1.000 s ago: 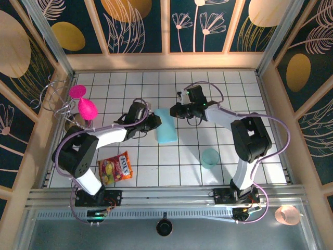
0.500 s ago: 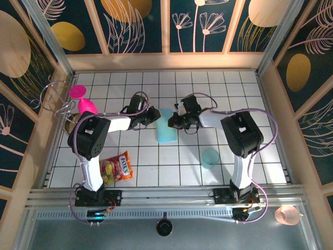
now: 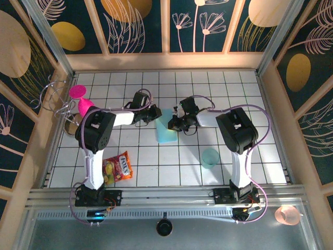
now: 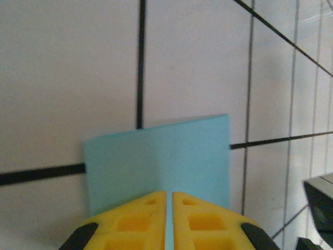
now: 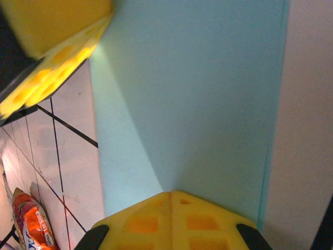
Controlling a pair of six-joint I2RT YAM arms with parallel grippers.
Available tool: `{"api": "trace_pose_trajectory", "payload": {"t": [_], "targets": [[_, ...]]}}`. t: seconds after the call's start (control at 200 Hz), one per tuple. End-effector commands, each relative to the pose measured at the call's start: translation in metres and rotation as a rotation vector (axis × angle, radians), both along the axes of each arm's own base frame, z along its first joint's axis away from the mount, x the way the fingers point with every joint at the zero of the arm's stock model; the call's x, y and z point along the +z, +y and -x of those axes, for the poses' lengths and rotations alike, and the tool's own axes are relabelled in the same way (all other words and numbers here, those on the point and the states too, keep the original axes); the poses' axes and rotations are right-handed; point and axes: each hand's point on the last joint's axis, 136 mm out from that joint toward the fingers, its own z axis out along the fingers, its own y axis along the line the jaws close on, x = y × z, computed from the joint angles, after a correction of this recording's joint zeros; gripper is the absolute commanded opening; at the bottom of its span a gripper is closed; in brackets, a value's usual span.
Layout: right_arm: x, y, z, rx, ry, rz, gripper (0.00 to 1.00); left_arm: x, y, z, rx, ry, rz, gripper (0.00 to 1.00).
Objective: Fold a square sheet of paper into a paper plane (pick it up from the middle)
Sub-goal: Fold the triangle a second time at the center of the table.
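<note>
Top external view: the folded square sheet of paper (image 3: 165, 133) lies on the tabletop (image 3: 260, 130), left of and beyond the teal cup (image 3: 210, 157), long axis near-to-far. The left fingers (image 4: 130, 224) are just above its far end, and the right fingers are shut on top of its middle.

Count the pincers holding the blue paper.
0. The left pincer is over the folded blue paper; the right pincer rests shut on top of it.
</note>
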Motion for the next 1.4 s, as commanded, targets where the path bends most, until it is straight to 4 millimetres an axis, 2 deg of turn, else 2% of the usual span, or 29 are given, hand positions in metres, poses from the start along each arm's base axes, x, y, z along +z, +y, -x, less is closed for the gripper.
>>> {"api": "trace_pose_trajectory", "payload": {"t": [0.0,0.16,0.375,0.581,0.656,0.751,0.831,0.896,0.946,1.041,1.171,1.271,1.392], "targets": [[-0.037,-0.018,0.019,-0.009,0.084,0.110,0.01,-0.018,0.013,-0.007,0.000,0.026,-0.050,0.11],[-0.045,-0.026,0.026,-0.016,0.098,0.144,0.01,-0.025,0.023,-0.018,0.009,0.034,-0.089,0.11],[-0.030,-0.017,0.017,-0.023,0.072,0.102,0.01,-0.021,0.039,-0.044,0.034,0.023,-0.160,0.12],[-0.015,-0.009,0.005,-0.032,0.043,0.064,0.01,-0.001,0.046,-0.074,0.044,-0.011,-0.239,0.12],[0.001,-0.001,-0.002,-0.031,0.016,0.023,0.02,0.013,0.044,-0.078,0.042,-0.031,-0.230,0.12],[0.036,0.009,-0.016,-0.038,-0.052,-0.045,0.03,0.039,0.042,-0.070,0.054,-0.065,-0.186,0.12],[0.069,0.014,-0.023,-0.063,-0.115,-0.106,0.09,0.060,0.038,-0.052,0.067,-0.092,-0.133,0.15],[0.088,0.008,-0.027,-0.100,-0.146,-0.150,0.18,0.071,0.031,-0.033,0.067,-0.103,-0.076,0.20],[0.093,0.000,-0.028,-0.135,-0.151,-0.166,0.23,0.071,0.024,-0.015,0.054,-0.092,-0.043,0.23],[0.088,-0.021,-0.024,-0.203,-0.124,-0.163,0.33,0.067,0.011,0.012,0.024,-0.062,0.003,0.27],[0.078,-0.046,-0.013,-0.270,-0.082,-0.170,0.44,0.066,-0.012,0.036,-0.028,-0.038,0.061,0.31],[0.069,-0.056,-0.003,-0.288,-0.047,-0.146,0.48,0.057,-0.015,0.041,-0.030,-0.018,0.051,0.31],[0.059,-0.058,0.006,-0.280,-0.011,-0.119,0.49,0.043,-0.010,0.035,-0.017,-0.008,-0.005,0.31]]}}
